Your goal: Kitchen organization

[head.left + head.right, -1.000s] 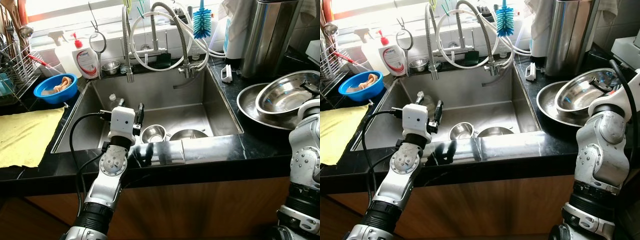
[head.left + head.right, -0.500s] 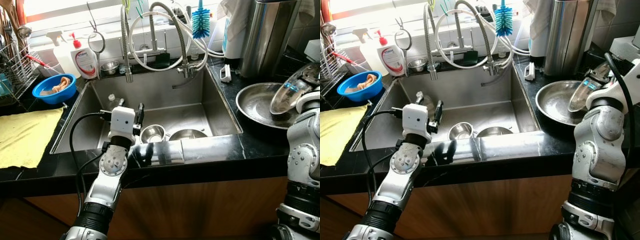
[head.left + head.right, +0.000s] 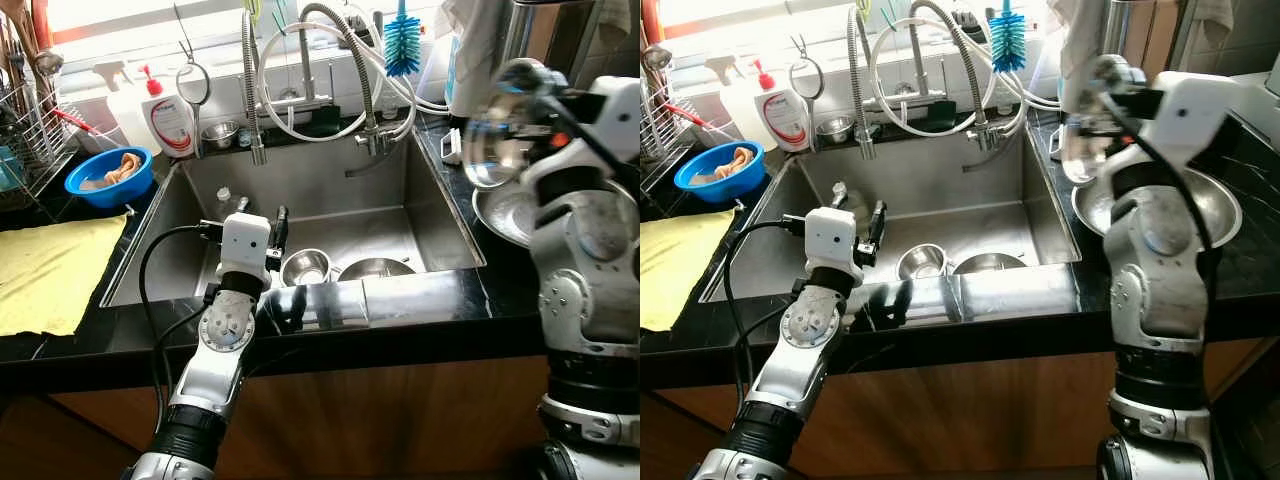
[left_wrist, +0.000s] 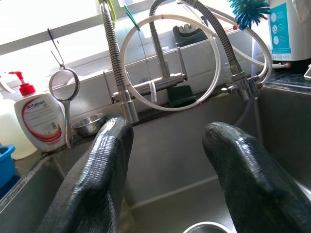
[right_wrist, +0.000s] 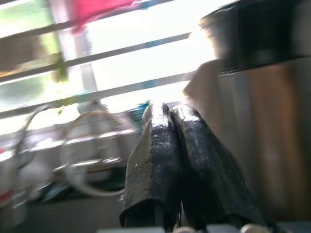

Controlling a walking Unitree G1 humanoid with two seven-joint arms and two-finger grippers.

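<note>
My right gripper point(image 3: 515, 90) is shut on the rim of a glass lid point(image 3: 488, 152), which hangs tilted and blurred above the counter beside the sink's right edge. In the right wrist view its fingers point(image 5: 165, 160) press together. Below it, a large steel pan point(image 3: 1215, 205) rests on the black counter. Two small steel bowls point(image 3: 307, 266) point(image 3: 378, 268) lie at the bottom of the sink point(image 3: 330, 190). My left gripper point(image 3: 262, 214) stands open over the sink's front left, its fingers point(image 4: 104, 165) spread with nothing between them.
Faucets with looped hoses point(image 3: 320, 90) stand behind the sink, beside a blue brush point(image 3: 403, 45). A soap bottle point(image 3: 172, 120), a blue bowl point(image 3: 110, 177) and a dish rack point(image 3: 25, 130) are at the left. A yellow cloth point(image 3: 50, 270) covers the left counter.
My right arm has lifted the glass lid off the large pan and swung it up and left toward the sink. The left arm has stayed still.
</note>
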